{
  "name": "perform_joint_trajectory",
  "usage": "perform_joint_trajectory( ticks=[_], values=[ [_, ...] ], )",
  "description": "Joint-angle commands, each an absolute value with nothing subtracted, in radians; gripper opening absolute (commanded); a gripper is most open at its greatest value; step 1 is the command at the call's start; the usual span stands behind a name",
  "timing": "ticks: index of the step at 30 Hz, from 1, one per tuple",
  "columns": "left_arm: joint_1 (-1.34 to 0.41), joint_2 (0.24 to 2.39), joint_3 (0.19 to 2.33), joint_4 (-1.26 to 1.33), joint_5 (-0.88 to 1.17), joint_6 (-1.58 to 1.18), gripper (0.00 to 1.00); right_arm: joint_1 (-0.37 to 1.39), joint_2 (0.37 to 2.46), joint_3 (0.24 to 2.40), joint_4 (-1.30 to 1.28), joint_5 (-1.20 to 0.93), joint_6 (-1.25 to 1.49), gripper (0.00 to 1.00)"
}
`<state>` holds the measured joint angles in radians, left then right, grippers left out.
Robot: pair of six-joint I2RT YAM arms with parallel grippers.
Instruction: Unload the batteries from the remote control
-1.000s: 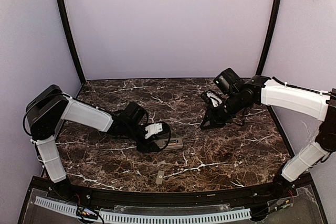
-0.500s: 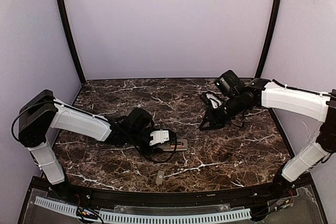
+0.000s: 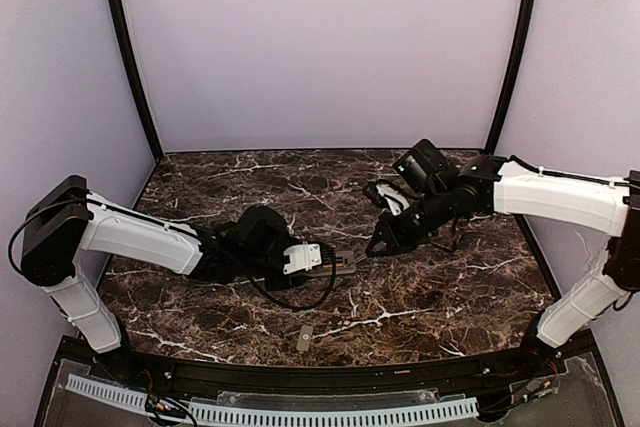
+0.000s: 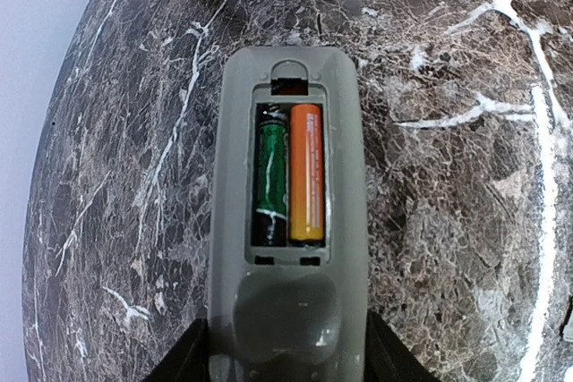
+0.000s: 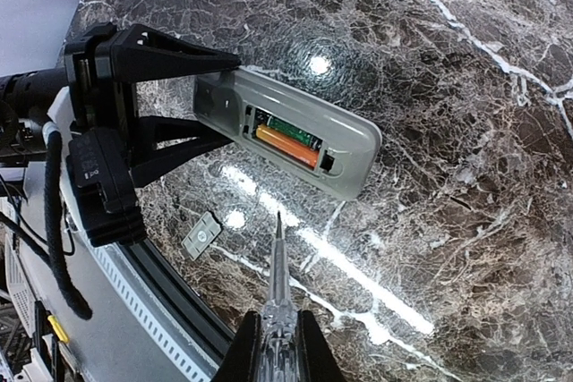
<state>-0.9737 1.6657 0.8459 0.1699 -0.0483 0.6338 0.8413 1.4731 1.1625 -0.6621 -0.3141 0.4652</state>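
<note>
The remote control (image 3: 340, 265) is held back-up with its battery bay open. My left gripper (image 3: 312, 260) is shut on its near end, with a finger (image 4: 183, 366) on each side of the grey body (image 4: 286, 310). Two batteries sit side by side in the bay: an orange one (image 4: 306, 172) and a dark green-black one (image 4: 269, 176). My right gripper (image 3: 388, 235) is shut on a thin clear-handled tool (image 5: 278, 284). Its metal tip (image 5: 278, 221) points at the remote (image 5: 295, 136), a short way off its far end and not touching it.
The small flat grey cover piece (image 3: 304, 338) lies on the dark marble table (image 3: 450, 287) near the front edge, and also shows in the right wrist view (image 5: 201, 234). A black rail (image 3: 300, 379) runs along the table's front.
My left gripper has risen a little with the remote. My right arm has moved left, bringing the tool tip close to the remote's far end.
</note>
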Motion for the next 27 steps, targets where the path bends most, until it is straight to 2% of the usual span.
perform_joint_trajectory(
  ticks=[1, 27],
  values=[
    [-0.98, 1.62, 0.836, 0.168, -0.053, 0.604, 0.0, 0.869, 1.494, 1.189, -0.621, -0.239, 0.477, 0.0],
    [-0.994, 1.642, 0.872, 0.138, -0.013, 0.468, 0.0, 0.887, 1.576, 1.198, -0.554, -0.179, 0.525, 0.0]
  ],
)
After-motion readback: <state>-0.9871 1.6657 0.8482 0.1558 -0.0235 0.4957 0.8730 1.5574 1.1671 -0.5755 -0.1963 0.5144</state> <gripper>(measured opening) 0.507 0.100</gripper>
